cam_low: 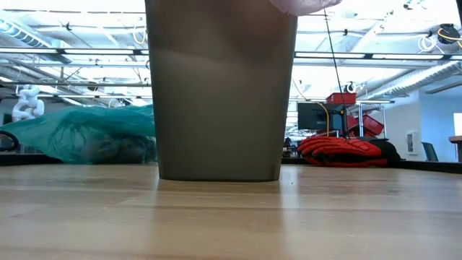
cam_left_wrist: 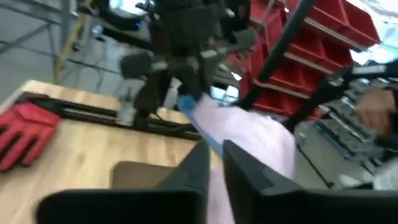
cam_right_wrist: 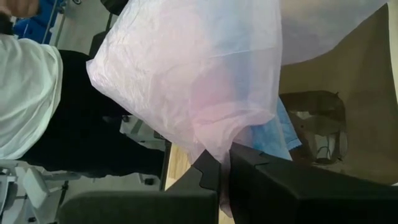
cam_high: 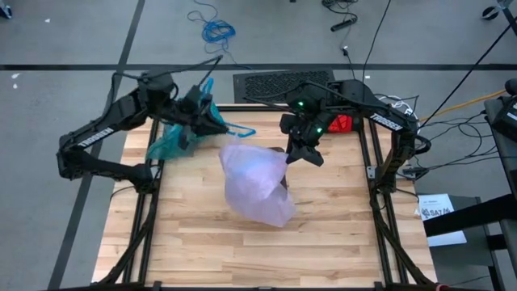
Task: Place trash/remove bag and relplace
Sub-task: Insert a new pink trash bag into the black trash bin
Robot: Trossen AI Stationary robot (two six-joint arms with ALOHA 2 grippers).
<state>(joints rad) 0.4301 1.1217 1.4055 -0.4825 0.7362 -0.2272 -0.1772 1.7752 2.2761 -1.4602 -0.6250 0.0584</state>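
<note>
While the bin [cam_low: 220, 94] fills the low view, its top cut off, the right gripper [cam_right_wrist: 225, 167] pinches the pink bag [cam_high: 257, 182] over it. Beyond, the teal bag [cam_low: 86, 133] lies crumpled at the table's back-left edge under the left gripper [cam_high: 212, 121], whose jaws stand narrow; contents unclear.

Red glove [cam_high: 342, 124] at table [cam_high: 202, 242] edge
</note>
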